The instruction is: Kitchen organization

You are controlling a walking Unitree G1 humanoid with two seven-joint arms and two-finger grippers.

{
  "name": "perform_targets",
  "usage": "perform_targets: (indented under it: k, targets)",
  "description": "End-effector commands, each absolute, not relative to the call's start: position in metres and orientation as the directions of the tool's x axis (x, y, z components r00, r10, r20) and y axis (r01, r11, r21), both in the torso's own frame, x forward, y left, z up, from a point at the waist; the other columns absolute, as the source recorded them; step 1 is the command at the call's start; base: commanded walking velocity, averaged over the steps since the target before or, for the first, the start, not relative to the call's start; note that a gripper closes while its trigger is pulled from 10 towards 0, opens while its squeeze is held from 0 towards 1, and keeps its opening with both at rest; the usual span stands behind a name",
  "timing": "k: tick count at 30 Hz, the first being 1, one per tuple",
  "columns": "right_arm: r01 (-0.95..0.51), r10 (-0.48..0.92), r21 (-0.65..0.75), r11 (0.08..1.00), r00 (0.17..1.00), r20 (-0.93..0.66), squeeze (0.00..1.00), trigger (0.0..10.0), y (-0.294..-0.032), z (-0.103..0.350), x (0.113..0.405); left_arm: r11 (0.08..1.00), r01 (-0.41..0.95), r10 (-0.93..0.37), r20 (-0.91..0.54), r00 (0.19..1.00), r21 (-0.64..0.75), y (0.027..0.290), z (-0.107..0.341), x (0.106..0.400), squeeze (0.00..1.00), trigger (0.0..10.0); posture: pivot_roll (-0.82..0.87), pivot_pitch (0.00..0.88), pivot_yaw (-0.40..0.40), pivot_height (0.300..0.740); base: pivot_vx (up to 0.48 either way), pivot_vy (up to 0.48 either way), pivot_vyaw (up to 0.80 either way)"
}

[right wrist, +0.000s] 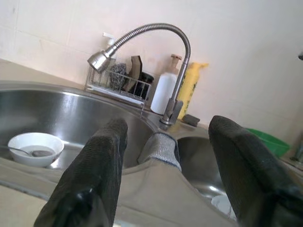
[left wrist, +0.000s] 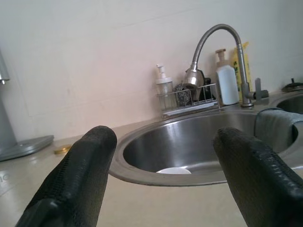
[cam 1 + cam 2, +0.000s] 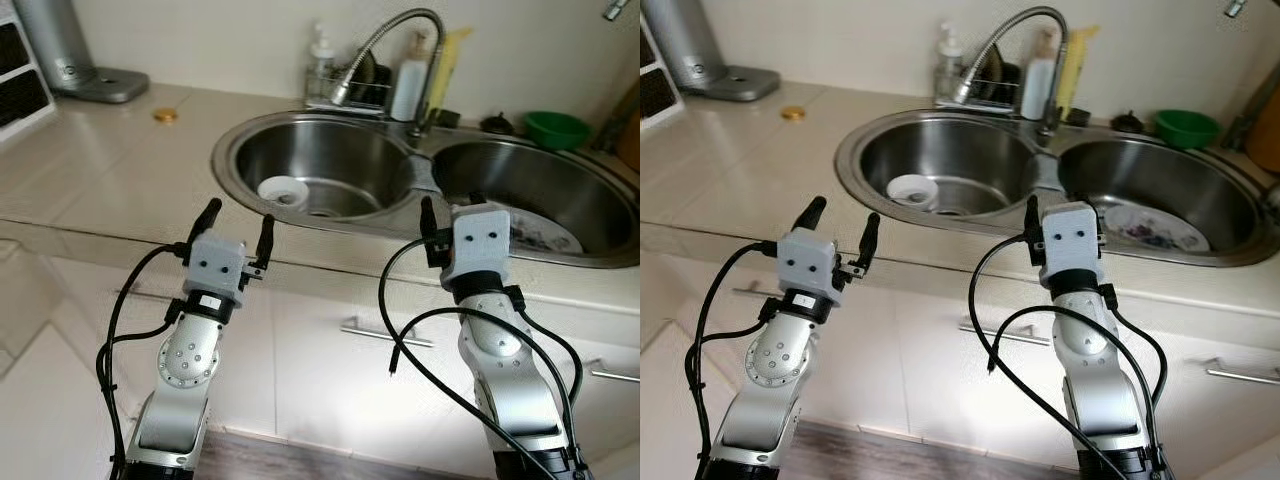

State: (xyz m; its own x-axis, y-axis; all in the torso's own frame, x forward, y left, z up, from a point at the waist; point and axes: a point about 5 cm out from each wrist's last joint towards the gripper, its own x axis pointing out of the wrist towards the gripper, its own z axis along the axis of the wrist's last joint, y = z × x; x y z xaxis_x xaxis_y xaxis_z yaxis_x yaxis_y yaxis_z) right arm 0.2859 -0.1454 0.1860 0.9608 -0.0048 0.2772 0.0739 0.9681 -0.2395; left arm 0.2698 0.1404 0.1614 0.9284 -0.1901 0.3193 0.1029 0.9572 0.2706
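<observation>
stainless double sink point(image 3: 240, 150) set in table; white bowl point(image 3: 283, 190) with spoon in left basin, patterned plate point(image 3: 1155, 228) in right. left end effector point(image 3: 236, 229) and right end effector point(image 3: 452, 216) both spread apart, empty, hovering at table edge. approach step, likely; next: reach down into basin for bowl.

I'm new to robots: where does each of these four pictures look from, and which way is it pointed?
Left eye view: from the head, down at the double sink; both silver arms show, with the left tool open.
Right eye view: the head's other eye, same scene, with the right tool.
Left wrist view: along two black fingers toward the faucet.
Right wrist view: along its fingers over the sink's divider.
Both wrist views share the faucet and the white bowl.
</observation>
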Motion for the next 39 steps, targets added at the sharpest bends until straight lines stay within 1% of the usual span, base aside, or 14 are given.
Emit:
perform_targets:
  k: [1,2,9,12,18,20,29,34,36,39]
  targets:
    - [0.121,-0.051,-0.262,0.957,0.964,0.262,0.0,10.0,-0.157,0.184,0.286,0.954,0.121,-0.214,0.338,0.917,0.275,0.133,0.166,0.27,0.0,10.0,0.05,0.0,-0.056,0.74,0.0,0.0,-0.8]
    - [0.132,-0.064,-0.265,0.955,0.966,0.251,0.0,10.0,-0.159,0.183,0.286,0.953,0.121,-0.214,0.338,0.916,0.277,0.133,0.166,0.27,0.0,10.0,0.05,0.0,-0.056,0.74,0.0,0.0,-0.8]
    - [0.18,-0.107,-0.285,0.942,0.961,0.253,0.0,10.0,-0.169,0.185,0.283,0.952,0.116,-0.212,0.34,0.916,0.282,0.133,0.166,0.27,0.0,10.0,0.03,0.0,-0.062,0.74,0.0,0.0,0.0]
    - [0.205,-0.124,-0.303,0.931,0.956,0.267,0.0,10.0,-0.174,0.186,0.279,0.953,0.114,-0.21,0.338,0.917,0.282,0.134,0.165,0.27,0.0,10.0,0.03,0.0,-0.062,0.74,0.0,0.0,-0.8]
    - [0.298,-0.214,-0.271,0.915,0.929,0.301,0.0,10.0,-0.185,0.19,0.276,0.948,0.115,-0.217,0.338,0.916,0.297,0.132,0.165,0.271,0.0,10.0,0.03,0.0,-0.056,0.74,0.0,0.0,-0.8]
    - [0.307,-0.223,-0.267,0.913,0.927,0.303,0.0,10.0,-0.186,0.191,0.277,0.948,0.112,-0.216,0.341,0.915,0.299,0.132,0.165,0.271,0.0,10.0,0.03,0.0,-0.057,0.74,0.0,0.0,-0.79]
    - [0.286,-0.206,-0.276,0.917,0.935,0.287,0.0,10.0,-0.183,0.188,0.276,0.948,0.106,-0.214,0.355,0.91,0.3,0.133,0.167,0.27,0.0,10.0,0.03,0.0,-0.058,0.74,0.0,0.0,-0.78]
    - [0.236,-0.158,-0.301,0.924,0.952,0.263,0.0,10.0,-0.177,0.182,0.273,0.946,0.1,-0.213,0.358,0.909,0.308,0.133,0.168,0.27,0.0,10.0,0.03,0.0,-0.058,0.74,0.0,0.0,-0.78]
    - [0.199,-0.116,-0.334,0.921,0.961,0.252,0.0,10.0,-0.173,0.177,0.267,0.945,0.105,-0.218,0.356,0.908,0.31,0.133,0.168,0.27,0.0,10.0,0.03,0.0,-0.055,0.74,0.0,0.0,-0.78]
    - [0.196,-0.113,-0.341,0.919,0.962,0.248,0.0,10.0,-0.173,0.176,0.264,0.945,0.106,-0.218,0.356,0.908,0.31,0.133,0.167,0.27,0.0,10.0,0.03,0.0,-0.054,0.74,0.0,0.0,-0.78]
